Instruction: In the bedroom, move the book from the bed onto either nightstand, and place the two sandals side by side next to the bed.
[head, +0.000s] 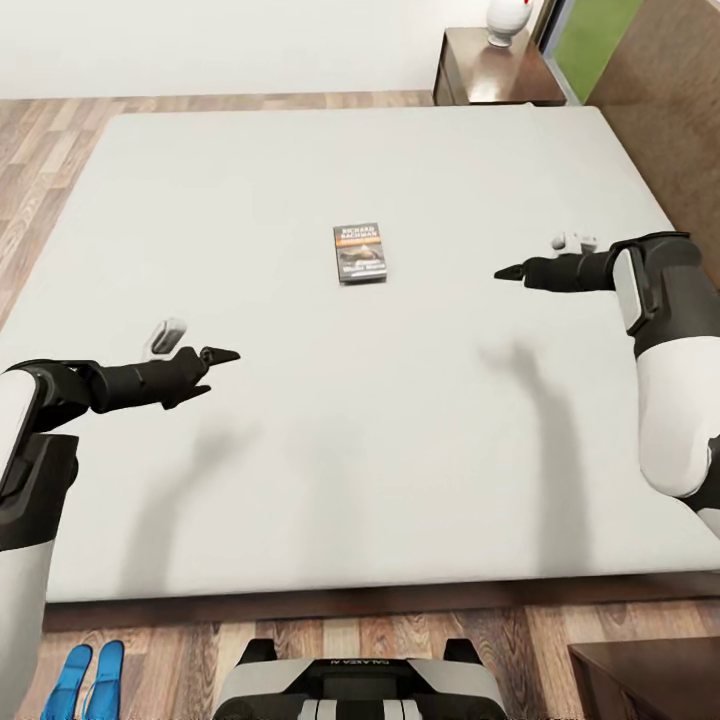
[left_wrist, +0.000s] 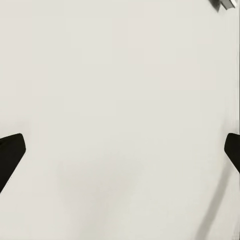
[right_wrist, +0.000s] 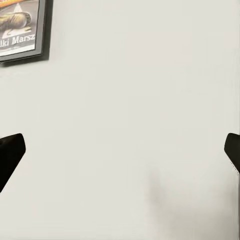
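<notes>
Book (head: 360, 253) lies ahead of both pincers, between them.
Right gripper (head: 512, 272), spread wide, is judged nearer; left gripper (head: 222, 356) likewise wide.

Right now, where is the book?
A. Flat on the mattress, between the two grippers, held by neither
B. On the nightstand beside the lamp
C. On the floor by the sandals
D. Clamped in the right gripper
A: the book lies flat mid-mattress on the bed, apart from the open left gripper and open right gripper.

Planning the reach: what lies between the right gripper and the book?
Only bare mattress between the right gripper and the book, per the head view.
</notes>
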